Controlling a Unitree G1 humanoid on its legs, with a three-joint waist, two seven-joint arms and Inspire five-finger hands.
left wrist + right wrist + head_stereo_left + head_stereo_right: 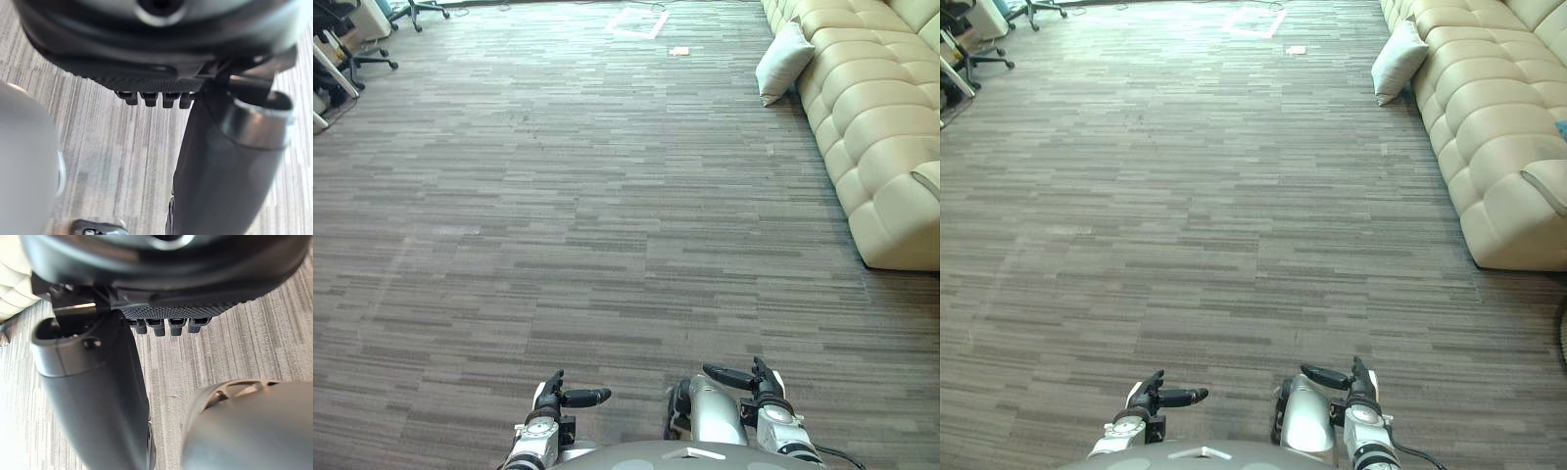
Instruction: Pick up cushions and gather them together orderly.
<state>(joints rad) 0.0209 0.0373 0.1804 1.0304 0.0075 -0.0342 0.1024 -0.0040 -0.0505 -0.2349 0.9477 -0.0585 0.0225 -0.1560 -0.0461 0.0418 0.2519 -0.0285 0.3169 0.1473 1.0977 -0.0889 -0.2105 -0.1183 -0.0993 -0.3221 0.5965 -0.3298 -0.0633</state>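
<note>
A white cushion [783, 61] stands on the carpet far ahead on the right, leaning against the front of a cream sofa [871, 108]. The edge of a teal cushion [1547, 181] lies on the sofa seat at the right border. My left hand [553, 397] and right hand [759, 384] hang low in front of me, far from the cushions. Both are open with relaxed fingers and hold nothing. The left wrist view shows the left hand [156, 63] over bare carpet. In the right wrist view the right hand [166, 284] also hangs over bare carpet.
Grey striped carpet [568, 215] stretches between me and the sofa. Office chairs [362, 59] stand at the far left. A white square outline [636, 22] and a small pale item [679, 51] lie on the floor at the far end.
</note>
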